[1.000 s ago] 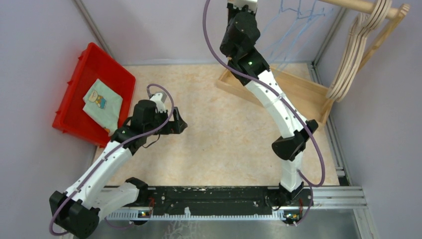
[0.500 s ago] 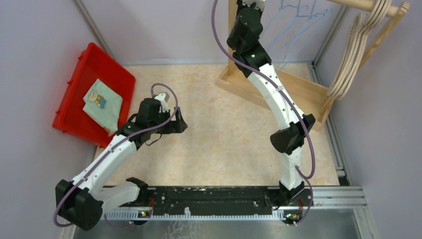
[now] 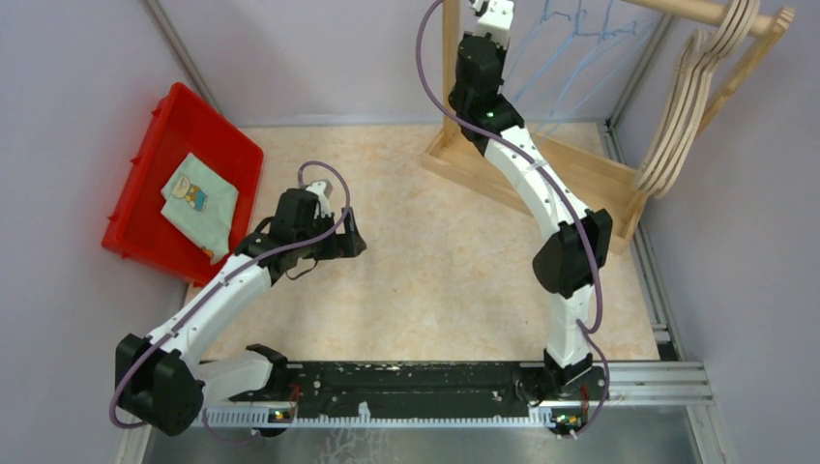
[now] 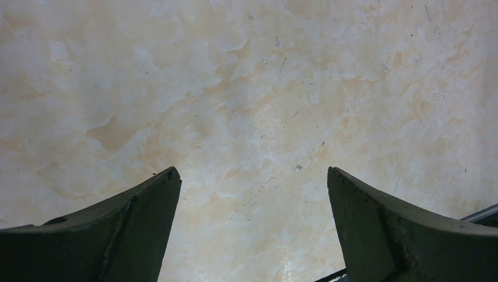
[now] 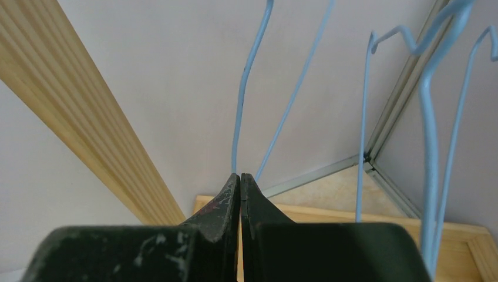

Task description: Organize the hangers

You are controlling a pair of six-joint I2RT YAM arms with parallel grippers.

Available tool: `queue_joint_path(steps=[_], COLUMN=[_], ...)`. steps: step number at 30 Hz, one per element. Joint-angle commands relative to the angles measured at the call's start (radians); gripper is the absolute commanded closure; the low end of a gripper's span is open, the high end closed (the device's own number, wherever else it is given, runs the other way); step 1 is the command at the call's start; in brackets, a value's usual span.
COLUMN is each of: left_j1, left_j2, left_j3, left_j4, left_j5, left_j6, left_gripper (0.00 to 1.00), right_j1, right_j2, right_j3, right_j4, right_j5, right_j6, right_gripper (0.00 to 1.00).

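Observation:
Several thin light-blue wire hangers [image 3: 571,39] hang from the wooden rack's rail at the back. Thick beige wooden hangers [image 3: 688,97] hang at the rail's right end. My right gripper [image 3: 491,12] is raised high beside the rack's left post. In the right wrist view its jaws [image 5: 241,175] are pressed together on the wire of a blue hanger [image 5: 242,88], which rises straight from the tips. More blue hangers [image 5: 428,117] hang to its right. My left gripper [image 3: 353,232] is open and empty over the bare table [image 4: 252,176].
A red bin [image 3: 155,155] holding a folded cloth [image 3: 199,198] stands at the left. The wooden rack's base frame [image 3: 580,179] lies at the back right, with its upright post [image 3: 450,68] close to my right wrist. Grey walls close the sides.
My right arm has moved downward, carrying its gripper lower beside the post. The left arm has shifted slightly, its gripper staying open over the table.

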Motion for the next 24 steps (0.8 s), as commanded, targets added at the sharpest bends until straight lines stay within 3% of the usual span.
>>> queue_joint_path(steps=[1,6,9,13,19,24], left_j1=[0.006,0.006,0.005,0.005,0.006,0.005], left_j2=[-0.001,-0.009,-0.005,0.000,0.032,0.066], left_j3=[0.036,0.023,0.012,0.009,-0.001,-0.014], left_j4=[0.025,0.028,0.028,0.029,0.037,0.050], left_j5=[0.003,-0.001,-0.003,-0.003,-0.001,0.008], left_j6=[-0.016,-0.020,-0.016,-0.008,0.007,0.012], left_gripper=[0.00,0.00,0.00,0.00,0.00,0.00], right_j1=[-0.005,-0.007,-0.006,-0.006,0.039,0.163], right_j2=[-0.104,-0.128,-0.158,-0.191,-0.267,-0.393], right_j3=[-0.016,-0.025,-0.050,-0.057,-0.128,-0.287], right_j4=[0.025,-0.018,-0.037,-0.103,-0.179,-0.201], right_j5=[-0.025,-0.049,-0.056,-0.080,-0.144,-0.154], right_j6=[0.042,0.064,0.099,0.127,0.125,0.074], right_gripper=[1.00,1.00,0.72,0.43,0.22,0.15])
